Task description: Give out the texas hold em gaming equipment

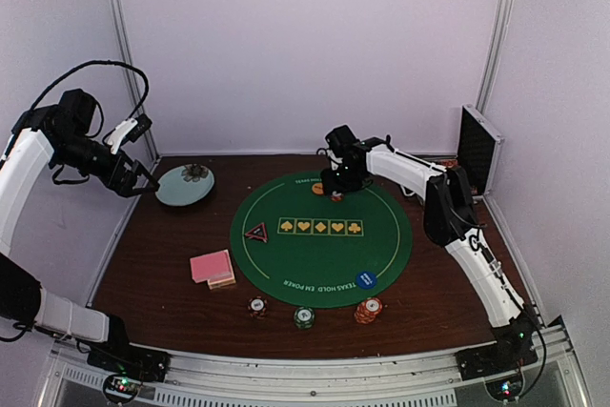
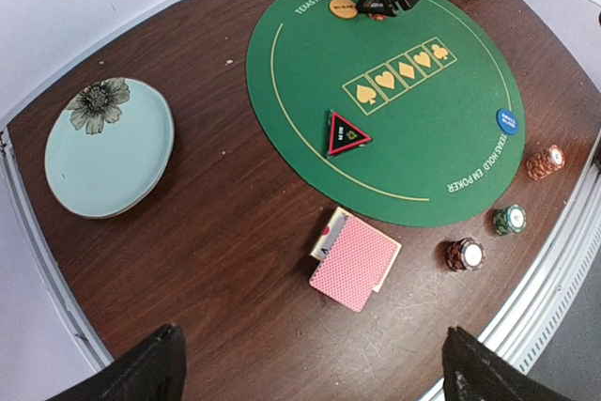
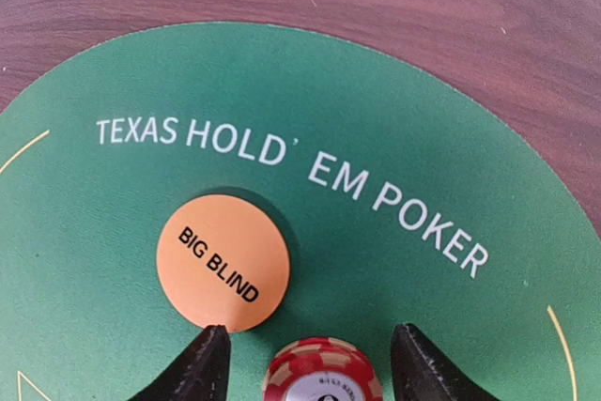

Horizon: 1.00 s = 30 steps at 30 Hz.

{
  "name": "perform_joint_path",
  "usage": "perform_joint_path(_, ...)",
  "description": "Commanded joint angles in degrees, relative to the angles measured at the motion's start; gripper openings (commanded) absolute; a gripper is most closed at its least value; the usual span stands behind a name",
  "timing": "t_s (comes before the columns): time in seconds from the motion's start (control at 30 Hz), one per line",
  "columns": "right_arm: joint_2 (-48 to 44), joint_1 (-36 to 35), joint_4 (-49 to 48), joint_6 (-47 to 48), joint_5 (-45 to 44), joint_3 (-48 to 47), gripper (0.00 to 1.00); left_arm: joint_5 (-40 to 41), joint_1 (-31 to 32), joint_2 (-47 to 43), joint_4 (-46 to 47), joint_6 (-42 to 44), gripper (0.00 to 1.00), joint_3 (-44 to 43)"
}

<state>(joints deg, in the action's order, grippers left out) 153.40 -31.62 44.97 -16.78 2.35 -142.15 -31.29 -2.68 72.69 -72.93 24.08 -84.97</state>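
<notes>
While the right claw [image 3: 310,333] straddles the red chip [image 3: 322,375] half open, gripping nothing, lifting askew could knock it into the orange disc [image 3: 223,262].

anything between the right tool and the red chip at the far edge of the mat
Nothing visible: the red chip sits directly between the open fingers of the right tool. The orange disc lies beside one finger, not in the gap.

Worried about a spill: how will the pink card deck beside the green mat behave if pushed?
The card deck is already skewed, top cards offset, so a push would probably slide layers apart. Lying flat on the table, it likely resists lifting whole.
</notes>
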Motion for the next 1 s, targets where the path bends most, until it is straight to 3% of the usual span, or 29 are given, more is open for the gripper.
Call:
perform_joint_path(0.0,-0.9,0.5,-0.8,0.0,0.4,-2.1,0.63,0.1,-0.2,0.0,1.7,0.9,0.98,0.5)
perform_joint_path(0.2,-4.8,0.5,0.5,0.4,1.3,-2.6,0.64,0.2,-0.1,-0.3,1.7,0.8,0.98,0.2)
perform_joint_path(0.37,-12.5,-0.2,2.0,1.6,0.6,3.0,0.67,0.3,-0.1,-0.5,1.7,0.6,0.98,-0.1)
perform_joint_path(0.57,-29.9,-3.8,-1.0,2.2,-1.4,24.6,0.78,0.4,-0.1,-1.2,1.7,0.5,0.97,0.0)
perform_joint_path(0.8,-49.6,-13.5,-2.4,-0.9,-4.8,52.2,0.88,0.2,-0.1,-1.4,1.8,0.6,0.97,0.4)
perform_joint_path(0.97,-57.5,-19.7,3.9,-4.1,-3.8,60.5,0.92,-0.6,-0.1,-1.3,1.7,0.6,0.98,0.1)
